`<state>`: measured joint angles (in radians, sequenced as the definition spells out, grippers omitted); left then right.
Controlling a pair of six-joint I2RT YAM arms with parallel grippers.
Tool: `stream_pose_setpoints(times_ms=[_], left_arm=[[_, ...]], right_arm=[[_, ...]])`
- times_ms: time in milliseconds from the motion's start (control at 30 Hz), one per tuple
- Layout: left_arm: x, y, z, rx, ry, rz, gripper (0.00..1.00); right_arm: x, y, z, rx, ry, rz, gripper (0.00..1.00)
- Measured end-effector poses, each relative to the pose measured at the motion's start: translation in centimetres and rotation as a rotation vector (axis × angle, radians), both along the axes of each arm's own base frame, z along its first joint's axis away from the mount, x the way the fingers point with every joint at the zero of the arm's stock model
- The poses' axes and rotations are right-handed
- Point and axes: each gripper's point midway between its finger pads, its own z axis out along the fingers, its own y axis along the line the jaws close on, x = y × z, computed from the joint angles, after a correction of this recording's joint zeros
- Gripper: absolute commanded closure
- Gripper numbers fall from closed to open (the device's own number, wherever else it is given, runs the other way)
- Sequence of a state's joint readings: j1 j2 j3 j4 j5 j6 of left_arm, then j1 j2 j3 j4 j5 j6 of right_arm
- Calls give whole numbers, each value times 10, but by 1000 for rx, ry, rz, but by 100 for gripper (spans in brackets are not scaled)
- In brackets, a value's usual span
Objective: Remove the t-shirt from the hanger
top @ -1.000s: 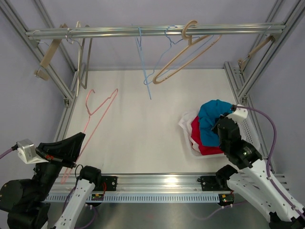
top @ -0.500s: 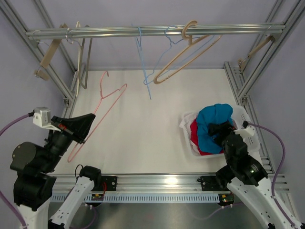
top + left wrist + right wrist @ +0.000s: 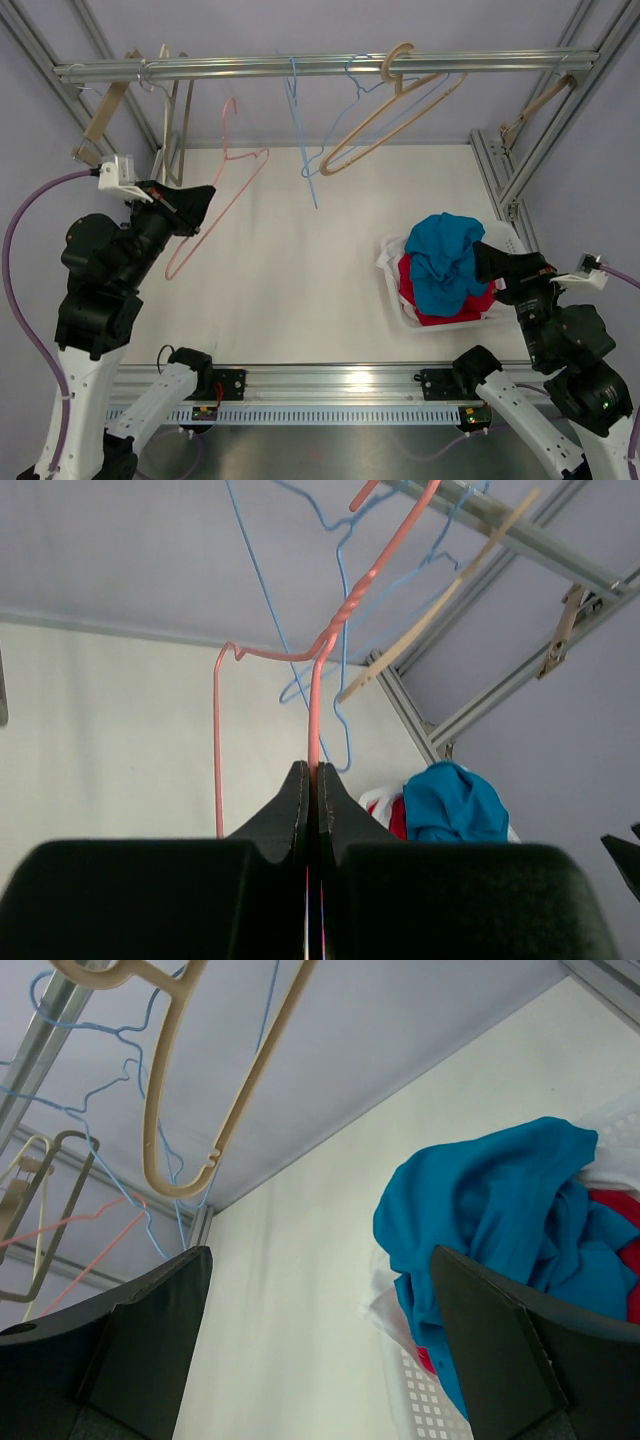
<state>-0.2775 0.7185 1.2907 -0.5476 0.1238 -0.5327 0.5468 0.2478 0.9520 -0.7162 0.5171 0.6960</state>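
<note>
White counter [image 3: 300, 270] spreads under an aluminium rail [image 3: 320, 66] that carries a tan hanger [image 3: 385, 125] and blue wire hangers [image 3: 305, 150]. At the counter's right side sits a white basket [image 3: 398, 316], and the blue t-shirt [image 3: 445, 260] lies crumpled in it on top of a red garment [image 3: 410, 282], well apart from the pink hanger [image 3: 225, 190]. That wire hanger is held up, its hook near the rail, with the left gripper [image 3: 312, 775] pinching one of its shoulders. The right gripper [image 3: 505, 268] hovers just beside the t-shirt, fingers spread wide.
</note>
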Motion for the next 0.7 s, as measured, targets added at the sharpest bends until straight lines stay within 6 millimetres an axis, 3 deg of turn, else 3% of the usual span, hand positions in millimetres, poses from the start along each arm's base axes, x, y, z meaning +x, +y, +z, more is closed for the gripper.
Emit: stream_pose_setpoints(times_ms=[167, 467, 700], left_arm=[[39, -1, 16, -9, -35, 54, 100], [106, -9, 10, 34, -15, 106, 100], [128, -4, 18, 30, -34, 142, 100]], right_arm=[[2, 17, -2, -32, 0, 85, 1], [5, 42, -22, -93, 30, 207, 1], [6, 49, -27, -109, 33, 243, 1]])
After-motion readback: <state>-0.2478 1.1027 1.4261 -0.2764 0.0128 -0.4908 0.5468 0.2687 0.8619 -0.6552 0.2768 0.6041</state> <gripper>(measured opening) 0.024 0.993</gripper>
